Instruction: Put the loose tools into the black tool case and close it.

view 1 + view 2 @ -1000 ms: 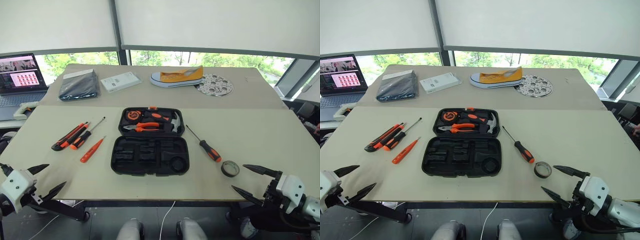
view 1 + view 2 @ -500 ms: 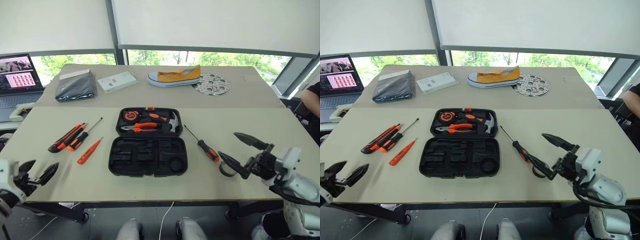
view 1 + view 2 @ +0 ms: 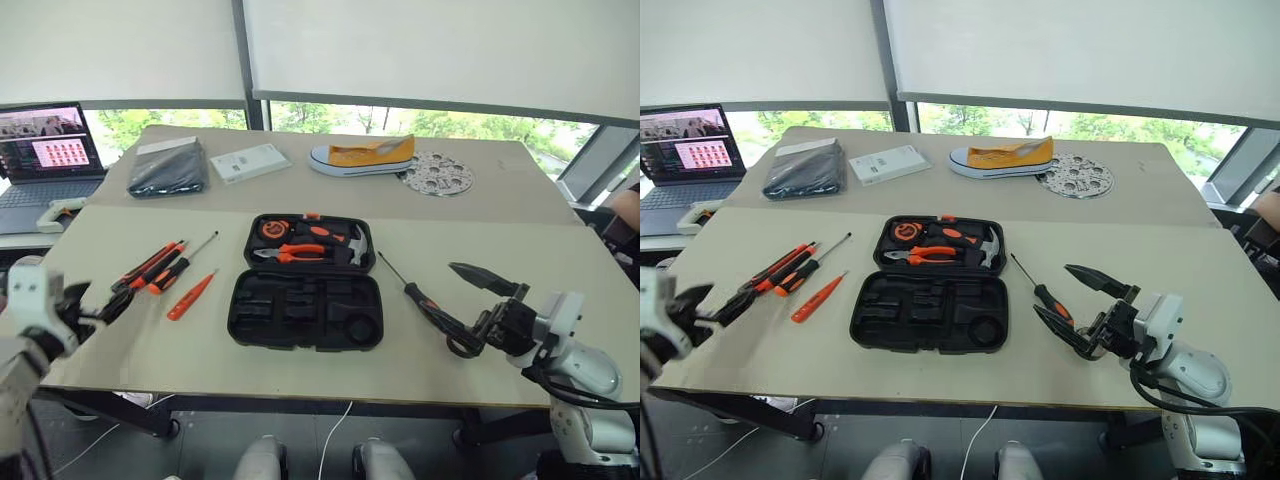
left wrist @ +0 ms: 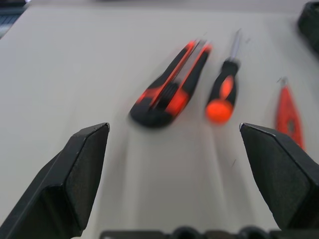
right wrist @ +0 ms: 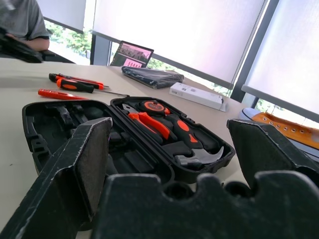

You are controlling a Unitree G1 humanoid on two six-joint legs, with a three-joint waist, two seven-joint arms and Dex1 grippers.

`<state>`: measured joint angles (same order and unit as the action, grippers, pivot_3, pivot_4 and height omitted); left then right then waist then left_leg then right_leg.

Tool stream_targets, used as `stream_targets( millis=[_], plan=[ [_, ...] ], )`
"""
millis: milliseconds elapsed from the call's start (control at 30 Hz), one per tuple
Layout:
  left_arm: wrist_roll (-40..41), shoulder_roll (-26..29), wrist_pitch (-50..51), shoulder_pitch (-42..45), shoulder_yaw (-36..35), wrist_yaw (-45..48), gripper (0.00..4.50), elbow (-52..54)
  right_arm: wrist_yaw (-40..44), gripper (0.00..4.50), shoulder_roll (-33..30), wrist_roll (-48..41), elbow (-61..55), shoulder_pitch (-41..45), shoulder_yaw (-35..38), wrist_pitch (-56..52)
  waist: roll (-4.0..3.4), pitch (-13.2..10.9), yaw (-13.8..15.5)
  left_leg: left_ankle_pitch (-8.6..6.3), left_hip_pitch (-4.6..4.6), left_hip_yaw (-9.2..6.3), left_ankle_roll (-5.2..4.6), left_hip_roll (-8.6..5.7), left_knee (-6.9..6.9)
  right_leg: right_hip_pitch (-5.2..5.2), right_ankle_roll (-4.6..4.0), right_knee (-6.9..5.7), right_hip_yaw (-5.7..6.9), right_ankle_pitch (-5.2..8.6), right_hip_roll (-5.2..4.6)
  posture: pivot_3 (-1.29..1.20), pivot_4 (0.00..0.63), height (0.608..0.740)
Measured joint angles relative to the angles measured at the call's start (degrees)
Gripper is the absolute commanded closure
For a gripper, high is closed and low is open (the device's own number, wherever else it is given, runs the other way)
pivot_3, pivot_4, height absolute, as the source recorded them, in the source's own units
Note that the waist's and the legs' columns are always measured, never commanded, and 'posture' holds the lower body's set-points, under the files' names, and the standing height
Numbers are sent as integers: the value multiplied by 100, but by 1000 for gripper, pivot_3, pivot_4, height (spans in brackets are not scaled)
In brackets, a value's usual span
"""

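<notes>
case: black tool case (image 3: 305,292) lies open mid-table, front slots empty | tools: utility knife (image 3: 146,266) and screwdrivers (image 3: 181,265) to its left, one screwdriver (image 3: 412,291) to its right, all still loose | change: both arms have risen over the table edge; left gripper (image 3: 95,307) near the knife, right gripper (image 3: 468,307) by the right screwdriver | fingers: both pairs spread, holding nothing | meaning: first picks are about to begin

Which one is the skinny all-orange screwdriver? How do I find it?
Find the open black tool case in the middle of the table. Three tools lie to its left. The slim orange tester screwdriver lies nearest the case, alone; unlike the utility knife and the black-and-orange screwdriver, it is thin and plain orange.
</notes>
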<state>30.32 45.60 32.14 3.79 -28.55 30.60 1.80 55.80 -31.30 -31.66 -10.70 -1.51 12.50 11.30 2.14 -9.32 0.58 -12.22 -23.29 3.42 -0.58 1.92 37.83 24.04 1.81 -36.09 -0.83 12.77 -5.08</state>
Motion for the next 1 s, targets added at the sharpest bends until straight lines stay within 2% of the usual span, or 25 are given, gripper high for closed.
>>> stream_targets(
  millis=[100, 200, 367, 633, 733, 867, 900, 1000],
  plan=[
    [-334, 24, 63, 568, 555, -35, 907, -386, 41, 0, 32, 34, 59, -2, -33, 44, -1, 1, -85, -1, -3, 2, 0, 0, -1, 6, -22, 4, -7, -23, 14, 0, 150, 740],
    [-687, 5, 50, 1011, 1100, 16, 907, -918, 55, 0, 33, 72, 73, -24, -28, 80, 0, 0, -133, -2, -10, 2, 1, 5, -3, 11, -25, 4, -8, -23, 23, 0, 150, 740],
    [-1067, -72, 57, 1635, 1580, 44, 907, -1511, 112, 0, 32, 111, 76, -166, -3, 109, 2, -1, -124, -1, -10, 2, 1, 4, -2, 9, -24, 4, -9, -23, 26, 0, 150, 740],
    [-1242, -121, 318, 1729, 1858, 254, 907, -1641, 142, 0, 32, 112, 76, -199, 53, 118, 2, -1, -130, -1, -9, 2, 1, 6, -2, 10, -24, 3, -11, -24, 26, 0, 150, 740],
    [-1259, -110, 361, 1705, 1851, 270, 1874, -1635, 143, 0, 32, 112, 76, -199, 53, 118, 2, -1, -125, -1, -8, 2, 2, 6, -2, 9, -24, 3, -11, -23, 25, 0, 150, 740],
    [-1289, -107, 374, 1690, 1821, 270, 3380, -1640, 147, 0, 32, 112, 76, -182, 53, 118, 2, -1, -127, -1, -6, 2, 1, 6, -2, 9, -24, 2, -11, -24, 25, 0, 150, 740],
    [-1294, -111, 356, 1688, 1819, 271, 3597, -1649, 150, 0, 32, 112, 76, -174, 52, 118, 2, -1, -128, -1, -6, 2, 2, 6, -2, 10, -24, 2, -11, -24, 25, 0, 150, 740],
    [-1235, -249, -19, 1672, 1619, 355, 3597, -1793, 173, 0, 32, 106, 75, -136, 42, 112, 3, -2, -126, -1, -8, 1, 1, 7, -1, 11, -25, 2, -10, -24, 25, 0, 150, 740]
  ],
)
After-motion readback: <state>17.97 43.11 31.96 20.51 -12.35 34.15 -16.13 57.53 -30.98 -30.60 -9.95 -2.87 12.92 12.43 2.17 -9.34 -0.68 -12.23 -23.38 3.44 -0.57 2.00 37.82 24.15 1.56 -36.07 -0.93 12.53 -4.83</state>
